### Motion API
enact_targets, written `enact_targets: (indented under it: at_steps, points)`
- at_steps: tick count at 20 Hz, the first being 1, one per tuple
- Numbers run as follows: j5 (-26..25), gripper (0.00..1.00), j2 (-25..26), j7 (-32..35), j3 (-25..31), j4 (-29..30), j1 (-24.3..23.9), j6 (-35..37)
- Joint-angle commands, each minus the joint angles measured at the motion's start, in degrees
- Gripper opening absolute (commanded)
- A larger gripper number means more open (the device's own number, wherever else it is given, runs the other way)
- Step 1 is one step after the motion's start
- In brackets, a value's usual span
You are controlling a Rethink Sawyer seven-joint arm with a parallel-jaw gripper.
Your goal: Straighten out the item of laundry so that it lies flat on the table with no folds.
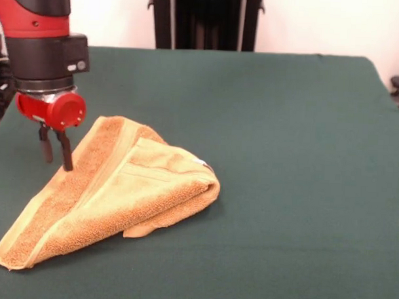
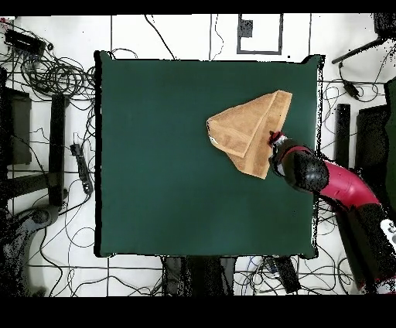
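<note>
The golden-orange terry-cloth towel (image 1: pixel 113 189) lies folded near one tabletop (image 1: pixel 284 159) corner. The pincer (image 1: pixel 56 159), fingers slightly spread and empty, touches its edge; pinching both layers could keep the fold.

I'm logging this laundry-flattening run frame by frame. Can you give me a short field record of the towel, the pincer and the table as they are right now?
towel: golden-orange terry towel, folded over itself into a rough triangle, not flat
towel bands: paler woven bands along its edges
towel position: near one side edge of the table, per the overhead view
pincer: open, fingers pointing down, at the towel's edge
pincer hold: nothing gripped
table: dark green cloth-covered table
task status: towel not yet straightened
</note>
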Motion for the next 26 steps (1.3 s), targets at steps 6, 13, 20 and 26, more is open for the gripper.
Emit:
enact_targets:
  at_steps: [6, 13, 20, 26]
  points:
    - [-2.84, 1.00, 8.41, -6.79, 16.79, 8.02, -2.14, -1.65]
    - [-4.05, 1.00, 14.23, -7.90, 23.27, 8.35, -6.39, -2.92]
    - [-5.83, 1.00, 15.44, -5.43, 23.16, 7.14, -5.77, -3.03]
    - [-4.77, 1.00, 11.39, 0.37, 16.38, 5.39, -0.19, -1.72]
